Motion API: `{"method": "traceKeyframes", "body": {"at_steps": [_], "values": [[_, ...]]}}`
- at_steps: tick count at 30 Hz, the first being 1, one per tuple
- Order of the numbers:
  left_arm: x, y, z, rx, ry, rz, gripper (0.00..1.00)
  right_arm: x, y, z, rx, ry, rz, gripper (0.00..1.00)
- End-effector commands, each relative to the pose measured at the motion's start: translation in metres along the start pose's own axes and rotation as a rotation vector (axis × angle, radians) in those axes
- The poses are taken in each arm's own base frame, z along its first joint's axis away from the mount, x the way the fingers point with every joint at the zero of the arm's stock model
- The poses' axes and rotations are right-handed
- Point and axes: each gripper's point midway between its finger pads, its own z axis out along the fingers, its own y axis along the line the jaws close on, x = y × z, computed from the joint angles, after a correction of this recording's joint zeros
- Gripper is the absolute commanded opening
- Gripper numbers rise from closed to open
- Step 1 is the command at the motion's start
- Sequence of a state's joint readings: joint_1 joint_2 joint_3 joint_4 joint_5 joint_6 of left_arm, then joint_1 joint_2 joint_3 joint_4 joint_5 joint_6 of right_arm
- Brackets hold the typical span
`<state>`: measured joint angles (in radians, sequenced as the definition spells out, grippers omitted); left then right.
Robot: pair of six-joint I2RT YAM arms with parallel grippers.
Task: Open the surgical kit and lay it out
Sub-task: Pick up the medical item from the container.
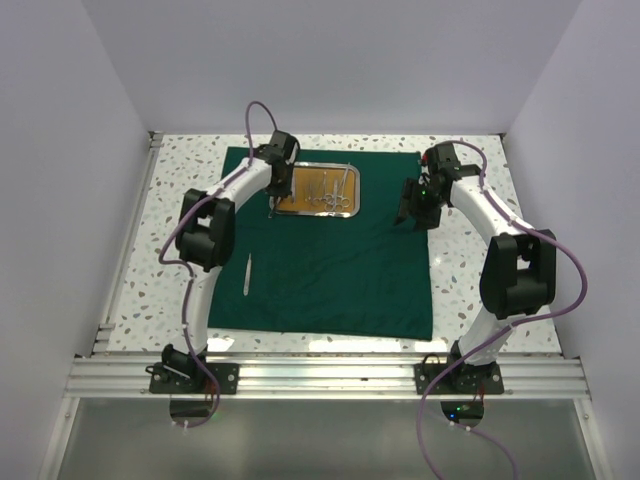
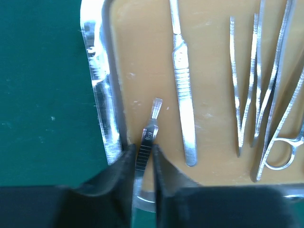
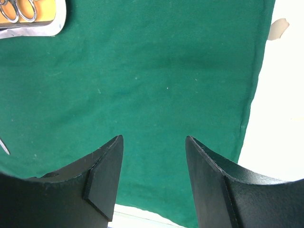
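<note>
left arm [image 1: 205,235]: base at 6 o'clock, elbow bowed out toward 9, forearm swinging back in toward 1. The wrist is over the left rim of the tray [image 2: 102,85], pointing down.

left gripper [image 2: 142,153]: pressed together on a flat ribbed handle [image 2: 151,124], pinching it near its narrow upper end. In the wrist view the handle's narrow end sticks out toward 12, tilted slightly toward 1. The pinch point is at the tray's near-left corner, just inside the rim.

loose silver instrument [image 1: 248,273]: lying on the cloth wrap [image 1: 340,270] at 7 o'clock from the tray and well apart from it, long axis roughly 12–6. Too small to tell the type.

The tray sits on the cloth wrap in its 12 o'clock zone, left of centre, orange-brown floor showing. Lying flat in it, left to right past the pinched piece: a second flat handle [image 2: 183,95], tweezers [image 2: 244,85], then ring handles [image 2: 280,154] at the 3 o'clock side. All run roughly 12–6.

The cloth wrap is opened out flat on the speckled surface [image 1: 180,200].

right arm [image 1: 515,270]: base at 6 o'clock, elbow bowed out toward 3, forearm rising toward 11, wrist folded in toward 9.

right gripper [image 3: 154,142]: part open, nothing between the fingers. It hangs over the right part of the cloth wrap, at 3 o'clock from the tray and apart from it. Its wrist view shows bare cloth below, the tray corner with ring handles at 10–11 o'clock and white surface at 3.
</note>
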<state>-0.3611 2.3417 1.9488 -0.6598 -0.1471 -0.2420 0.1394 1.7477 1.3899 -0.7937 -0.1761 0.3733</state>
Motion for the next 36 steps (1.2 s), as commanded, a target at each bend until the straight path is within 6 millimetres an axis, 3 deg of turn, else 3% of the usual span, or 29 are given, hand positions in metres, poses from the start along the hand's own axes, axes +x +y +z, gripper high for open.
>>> {"method": "traceKeyframes", "body": {"at_steps": [1, 4, 9, 20, 25, 31, 32, 34, 35, 36], "values": [[0.017, 0.003, 0.01, -0.008, 0.043, 0.015, 0.17, -0.006, 0.006, -0.009, -0.015, -0.025, -0.021, 0.59], [0.021, 0.004, 0.009, -0.006, 0.052, 0.013, 0.0, -0.007, 0.005, -0.01, -0.011, -0.029, -0.018, 0.59], [0.011, 0.004, -0.002, 0.0, 0.022, 0.013, 0.0, -0.005, 0.005, -0.009, -0.014, -0.026, -0.01, 0.59], [-0.047, -0.006, -0.06, 0.063, -0.108, -0.015, 0.0, -0.007, 0.008, -0.011, -0.026, -0.04, 0.002, 0.59], [-0.056, -0.005, -0.08, 0.074, -0.141, -0.019, 0.0, -0.007, 0.008, -0.01, -0.029, -0.041, 0.013, 0.59], [-0.046, -0.001, -0.1, 0.069, -0.126, -0.036, 0.0, -0.009, 0.01, -0.012, -0.032, -0.048, 0.018, 0.59], [-0.032, 0.003, -0.099, 0.056, -0.091, -0.033, 0.0, -0.01, 0.01, -0.012, -0.031, -0.05, 0.018, 0.59], [-0.024, 0.008, -0.116, 0.049, -0.094, -0.043, 0.0, -0.011, 0.011, -0.012, -0.032, -0.053, 0.019, 0.59], [0.003, 0.013, -0.111, 0.032, -0.04, -0.046, 0.0, -0.011, 0.011, -0.013, -0.033, -0.054, 0.023, 0.59], [0.005, 0.016, -0.13, 0.038, -0.066, -0.058, 0.0, -0.012, 0.012, -0.012, -0.038, -0.055, 0.026, 0.59]]}}
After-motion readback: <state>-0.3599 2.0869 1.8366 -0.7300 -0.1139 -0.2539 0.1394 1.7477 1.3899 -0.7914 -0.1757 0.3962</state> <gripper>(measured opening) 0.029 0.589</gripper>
